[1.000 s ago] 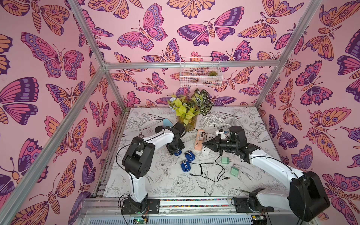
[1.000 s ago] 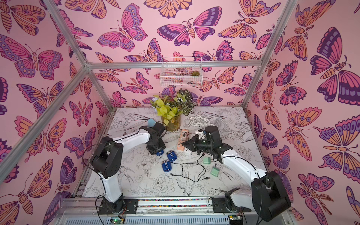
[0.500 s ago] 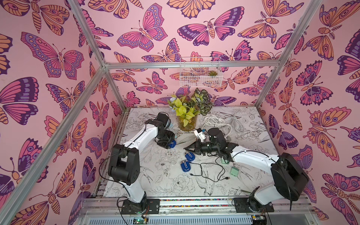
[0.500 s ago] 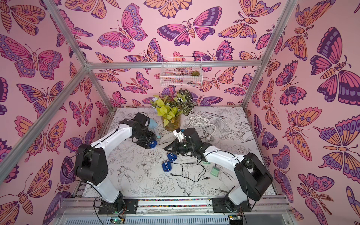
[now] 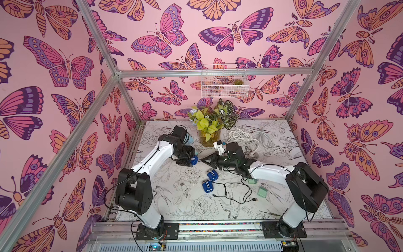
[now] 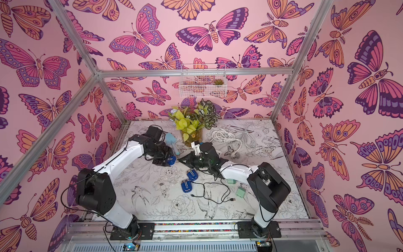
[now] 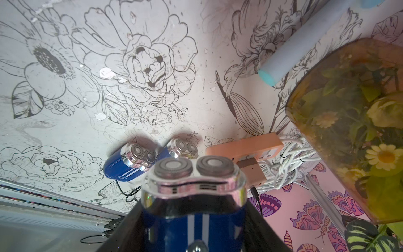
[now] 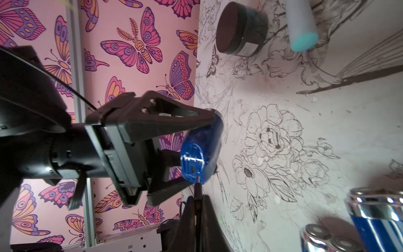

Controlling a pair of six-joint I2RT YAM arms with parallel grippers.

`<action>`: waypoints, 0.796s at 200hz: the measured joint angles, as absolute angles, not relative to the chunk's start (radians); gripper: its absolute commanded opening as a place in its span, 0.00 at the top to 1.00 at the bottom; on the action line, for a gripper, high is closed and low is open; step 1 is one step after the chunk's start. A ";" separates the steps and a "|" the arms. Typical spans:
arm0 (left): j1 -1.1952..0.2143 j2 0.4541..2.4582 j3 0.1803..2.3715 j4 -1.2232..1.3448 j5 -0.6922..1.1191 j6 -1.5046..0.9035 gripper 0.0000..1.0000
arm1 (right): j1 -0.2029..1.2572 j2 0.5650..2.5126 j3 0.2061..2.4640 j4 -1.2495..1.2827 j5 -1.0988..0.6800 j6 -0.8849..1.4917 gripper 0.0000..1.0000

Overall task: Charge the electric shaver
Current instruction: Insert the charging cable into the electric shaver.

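A blue electric shaver with a chrome twin head is clamped in my left gripper, which holds it above the table at the back left in both top views. My right gripper is shut on the black plug of a charging cable. The plug's tip touches the shaver's bottom end, close to its small port. Whether it sits inside the port I cannot tell. In a top view the right gripper points left at the shaver.
Two more blue shavers lie mid-table beside a loose black cable and two green adapters. A plant vase, white cables, a peach power strip, a pale blue handle and a black jar stand nearby.
The left gripper has risen, and the right gripper has moved left. The right gripper has come away from the power strip area and closed in on the shaver's bottom end.
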State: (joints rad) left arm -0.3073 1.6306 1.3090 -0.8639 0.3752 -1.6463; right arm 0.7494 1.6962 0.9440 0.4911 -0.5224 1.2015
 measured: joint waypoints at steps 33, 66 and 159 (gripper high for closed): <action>-0.308 1.630 1.292 -0.853 0.374 -1.667 1.00 | 0.760 1.703 0.952 0.507 -0.521 1.228 1.00; -0.308 1.623 1.288 -0.836 0.374 -1.673 1.00 | 0.771 1.725 0.952 0.509 -0.521 1.251 1.00; -0.313 1.611 1.263 -0.807 0.374 -1.690 1.00 | 0.775 1.740 0.952 0.532 -0.516 1.288 1.00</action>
State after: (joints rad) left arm -0.3130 1.6108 1.2633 -0.8074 0.3744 -1.6897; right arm 0.7750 1.7401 0.9524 0.5320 -0.5163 1.2877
